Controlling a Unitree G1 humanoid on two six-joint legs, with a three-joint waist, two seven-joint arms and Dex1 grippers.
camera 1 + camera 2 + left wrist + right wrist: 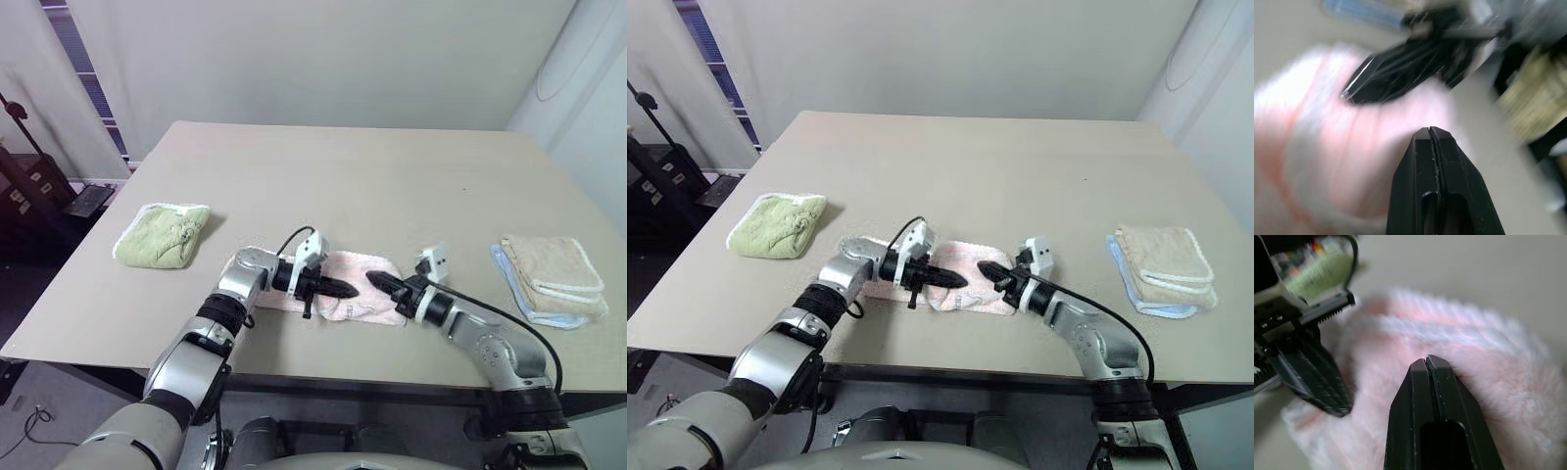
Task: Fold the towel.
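Head views: pink towel lies bunched at the table's near edge, left gripper and right gripper over it. Wrist views: each pincer's fingers pressed together, empty, above the pile.

No text, label, brand, number or sign can be read in any of the pictures. A small patch of coloured marks shows beyond the green towel at the upper left of the right wrist view, but it is too blurred to tell whether it is writing.
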